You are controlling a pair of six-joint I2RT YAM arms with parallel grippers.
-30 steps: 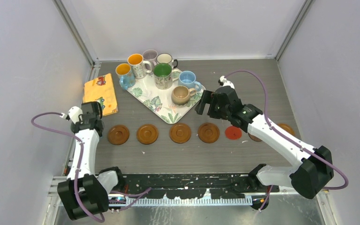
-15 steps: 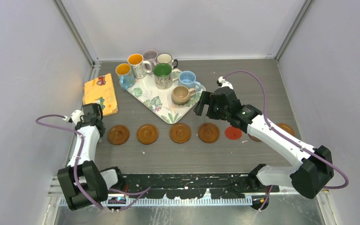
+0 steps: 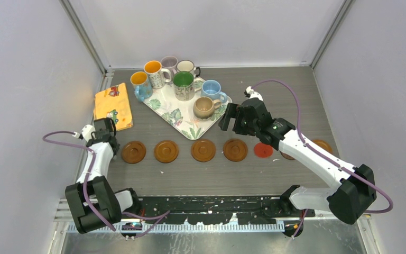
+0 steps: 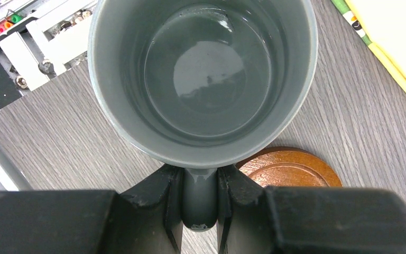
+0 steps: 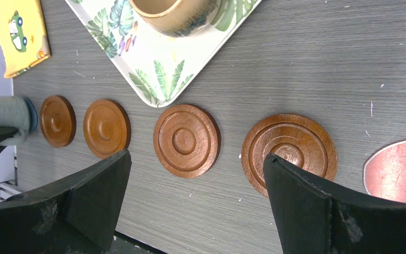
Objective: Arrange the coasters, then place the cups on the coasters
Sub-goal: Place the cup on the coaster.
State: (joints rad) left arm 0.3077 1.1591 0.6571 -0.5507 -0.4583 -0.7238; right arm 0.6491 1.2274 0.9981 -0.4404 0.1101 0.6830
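The grey mug (image 4: 203, 79) is being held just beside the leftmost coaster (image 4: 291, 169), its handle clamped in the left pincer (image 4: 200, 209). Placing seems underway: next comes letting go of the mug. The right pincer (image 3: 231, 117), jaws apart, is hovering by the tan mug (image 3: 205, 107).

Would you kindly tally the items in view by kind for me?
Cups: 8, counting the grey cup in the left gripper
Coasters: 7, one red
Tray: 1
Cloth: 1
Total: 17
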